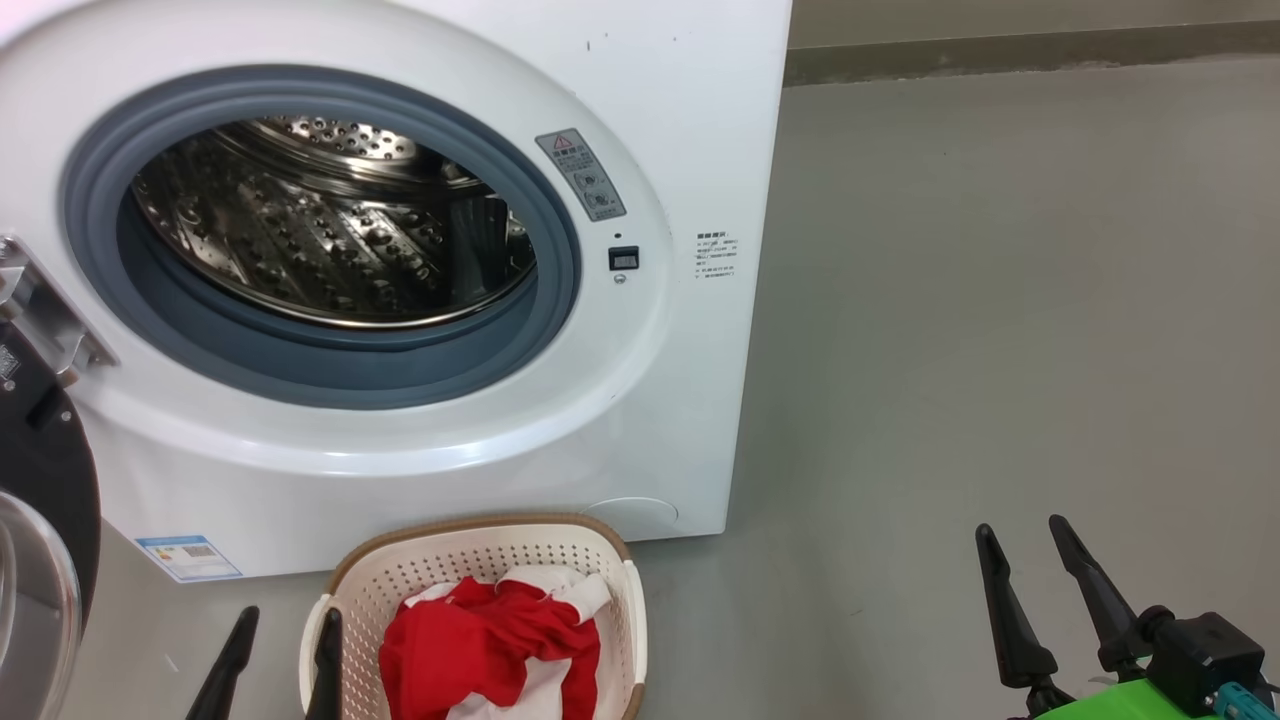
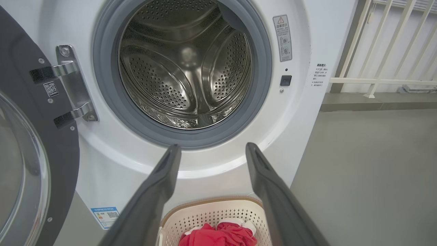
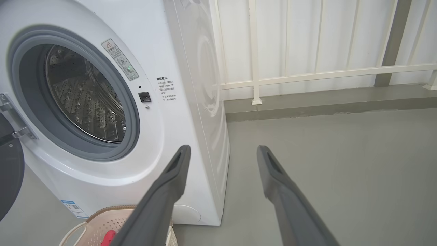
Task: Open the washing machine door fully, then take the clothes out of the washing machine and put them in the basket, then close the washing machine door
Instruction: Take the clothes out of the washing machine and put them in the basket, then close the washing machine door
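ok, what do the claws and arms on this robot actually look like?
The left claw and right claw match: two long tapering fingers, matte dark grey, with rounded tips and a shallow recessed slot near each tip. Behind the right one sits a black block on a bright green housing with a teal connector.

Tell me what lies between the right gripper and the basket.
Bare grey floor: in the head view, nothing stands between the right gripper and the basket.
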Controlling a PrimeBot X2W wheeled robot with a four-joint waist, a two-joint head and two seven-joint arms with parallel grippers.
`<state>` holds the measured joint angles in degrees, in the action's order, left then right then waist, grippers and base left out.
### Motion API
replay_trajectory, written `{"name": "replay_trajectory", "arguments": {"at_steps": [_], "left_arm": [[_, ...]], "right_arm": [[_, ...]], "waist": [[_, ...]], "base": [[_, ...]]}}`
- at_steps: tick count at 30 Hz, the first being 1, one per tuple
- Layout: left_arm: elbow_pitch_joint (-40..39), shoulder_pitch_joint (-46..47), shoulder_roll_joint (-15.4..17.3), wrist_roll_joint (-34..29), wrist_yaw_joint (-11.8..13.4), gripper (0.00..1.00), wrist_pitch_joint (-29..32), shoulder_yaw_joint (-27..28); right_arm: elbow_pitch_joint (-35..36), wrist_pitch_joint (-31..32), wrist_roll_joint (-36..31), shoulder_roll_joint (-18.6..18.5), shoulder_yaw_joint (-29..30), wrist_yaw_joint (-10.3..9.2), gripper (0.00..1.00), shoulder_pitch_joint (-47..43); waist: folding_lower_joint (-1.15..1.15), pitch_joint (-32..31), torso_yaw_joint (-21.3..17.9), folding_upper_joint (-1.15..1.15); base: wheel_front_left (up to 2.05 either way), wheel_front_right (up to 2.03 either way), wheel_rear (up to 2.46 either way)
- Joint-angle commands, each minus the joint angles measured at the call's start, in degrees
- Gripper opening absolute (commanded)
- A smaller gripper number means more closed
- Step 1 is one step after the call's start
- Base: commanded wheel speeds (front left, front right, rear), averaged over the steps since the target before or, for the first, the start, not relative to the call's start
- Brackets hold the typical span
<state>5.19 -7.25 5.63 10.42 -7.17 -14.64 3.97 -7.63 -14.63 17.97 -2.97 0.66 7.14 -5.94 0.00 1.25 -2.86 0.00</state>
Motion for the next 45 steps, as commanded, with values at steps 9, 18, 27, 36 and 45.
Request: {"name": "replay_trajectory", "arguments": {"at_steps": [9,18,27,36,45], "left_arm": [[-2.4,0.6,-0.5,-1.0,-0.3,1.0,-0.4,2.7],[-2.7,0.8,-0.6,-1.1,-0.3,1.0,-0.4,2.9],[-2.5,0.8,-0.5,-1.4,-0.3,1.0,-0.4,2.7],[-1.8,1.2,-0.6,-2.1,-0.3,1.0,-0.4,2.9],[-2.4,1.2,-0.5,-1.4,-0.3,1.0,-0.4,2.6]], "right_arm": [[1.8,-0.4,-0.1,-0.7,-0.8,0.35,1.0,0.6],[1.8,-0.4,-0.2,-0.6,-0.8,0.35,1.0,1.0],[2.0,-0.4,-0.2,-0.5,-0.8,0.35,1.0,0.8],[2.0,-0.4,-0.3,-0.4,-0.9,0.35,1.0,1.2],[1.9,-0.4,-0.4,-0.3,-0.9,0.35,1.0,1.3]], "waist": [[0.0,-0.2,0.1,0.0],[0.0,0.0,-0.3,0.0],[0.0,0.1,-0.2,0.0],[0.0,0.6,0.0,0.0],[0.0,0.5,0.2,0.0]], "base": [[0.0,0.0,0.0],[0.0,0.0,0.0],[-0.04,0.04,0.0],[-0.91,0.91,0.0],[-1.44,1.44,0.0]]}}
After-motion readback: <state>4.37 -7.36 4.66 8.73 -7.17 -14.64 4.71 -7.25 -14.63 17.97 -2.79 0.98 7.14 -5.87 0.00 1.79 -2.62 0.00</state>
